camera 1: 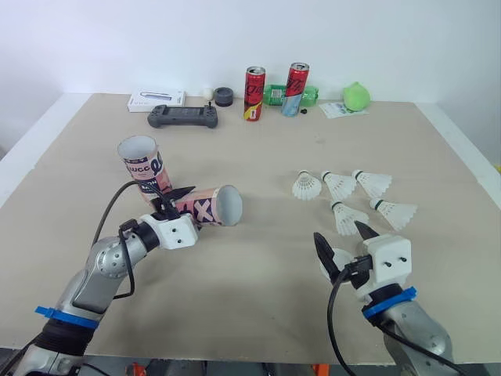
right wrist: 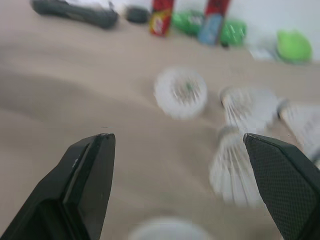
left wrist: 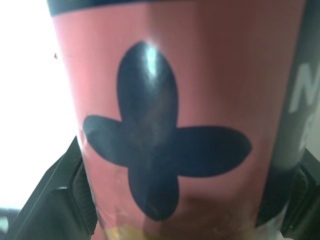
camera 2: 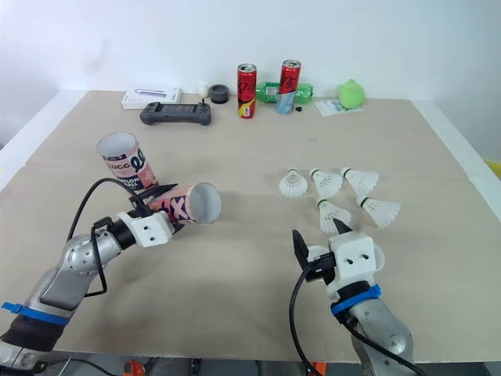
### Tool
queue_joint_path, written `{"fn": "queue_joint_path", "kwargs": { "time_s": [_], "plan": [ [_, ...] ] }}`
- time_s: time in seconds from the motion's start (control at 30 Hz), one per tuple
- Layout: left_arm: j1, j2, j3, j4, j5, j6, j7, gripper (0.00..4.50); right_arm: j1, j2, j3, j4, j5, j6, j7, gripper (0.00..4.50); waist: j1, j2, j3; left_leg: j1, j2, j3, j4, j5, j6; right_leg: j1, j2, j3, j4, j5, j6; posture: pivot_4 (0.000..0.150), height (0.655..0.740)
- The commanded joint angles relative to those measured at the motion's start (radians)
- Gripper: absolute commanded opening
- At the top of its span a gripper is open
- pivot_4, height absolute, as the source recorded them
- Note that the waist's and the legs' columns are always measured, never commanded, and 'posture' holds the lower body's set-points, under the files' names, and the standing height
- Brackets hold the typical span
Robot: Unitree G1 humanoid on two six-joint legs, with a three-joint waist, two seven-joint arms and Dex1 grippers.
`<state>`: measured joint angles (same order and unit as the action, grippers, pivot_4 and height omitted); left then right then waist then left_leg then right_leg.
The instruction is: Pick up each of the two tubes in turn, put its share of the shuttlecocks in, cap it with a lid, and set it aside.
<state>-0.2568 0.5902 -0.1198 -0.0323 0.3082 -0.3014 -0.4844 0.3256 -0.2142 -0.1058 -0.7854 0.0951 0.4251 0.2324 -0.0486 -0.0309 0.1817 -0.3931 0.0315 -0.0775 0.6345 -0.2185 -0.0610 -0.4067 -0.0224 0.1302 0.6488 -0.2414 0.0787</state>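
Note:
My left gripper [camera 1: 178,205] is shut on a pink tube [camera 1: 211,207] that lies on its side, its open end facing right. In the left wrist view the pink tube [left wrist: 170,120] with its black cross mark sits between the fingers. A second tube [camera 1: 145,166] stands just behind it, open end up. Several white shuttlecocks [camera 1: 338,185] lie on the table at the right. My right gripper [camera 1: 342,236] is open just in front of them, over a round white thing [camera 1: 332,261], perhaps a lid. In the right wrist view the right gripper [right wrist: 176,142] has nothing between its fingers.
Along the table's back edge stand two red cans [camera 1: 255,93], a green bottle [camera 1: 275,95], a green ball [camera 1: 356,95], a black game controller [camera 1: 183,117], a white box [camera 1: 156,100] and a small dark round object [camera 1: 224,95]. Bare tabletop [camera 1: 258,164] spans the middle.

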Motion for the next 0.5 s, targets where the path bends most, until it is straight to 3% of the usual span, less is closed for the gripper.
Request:
{"fn": "queue_joint_path", "kwargs": {
  "time_s": [0.03,0.43,0.5],
  "plan": [
    [-0.070,-0.023,-0.017,0.036,0.013,-0.023,0.023,3.96,-0.105,0.019,-0.032,0.077,0.041,0.044,-0.027,4.42,0.000,0.000,0.000,0.000,0.000,0.000,0.000,0.001,-0.002,0.000,0.000,0.000,0.000,0.001,0.001,0.150,0.7400],
    [-0.115,-0.077,-0.053,0.046,0.041,-0.012,0.047,3.96,-0.295,0.032,-0.079,0.295,0.113,0.101,-0.050,4.42,0.001,0.000,0.000,-0.003,-0.001,-0.001,-0.001,0.003,-0.002,-0.001,0.000,0.000,0.000,0.003,0.004,0.150,0.7400],
    [-0.116,-0.079,-0.055,0.046,0.043,-0.011,0.051,3.96,-0.312,0.029,-0.080,0.322,0.109,0.091,-0.052,3.62,0.001,0.000,0.000,-0.003,-0.001,-0.002,-0.001,0.003,-0.002,-0.001,0.000,0.000,0.000,0.003,0.004,0.150,0.7400]
  ]
}}
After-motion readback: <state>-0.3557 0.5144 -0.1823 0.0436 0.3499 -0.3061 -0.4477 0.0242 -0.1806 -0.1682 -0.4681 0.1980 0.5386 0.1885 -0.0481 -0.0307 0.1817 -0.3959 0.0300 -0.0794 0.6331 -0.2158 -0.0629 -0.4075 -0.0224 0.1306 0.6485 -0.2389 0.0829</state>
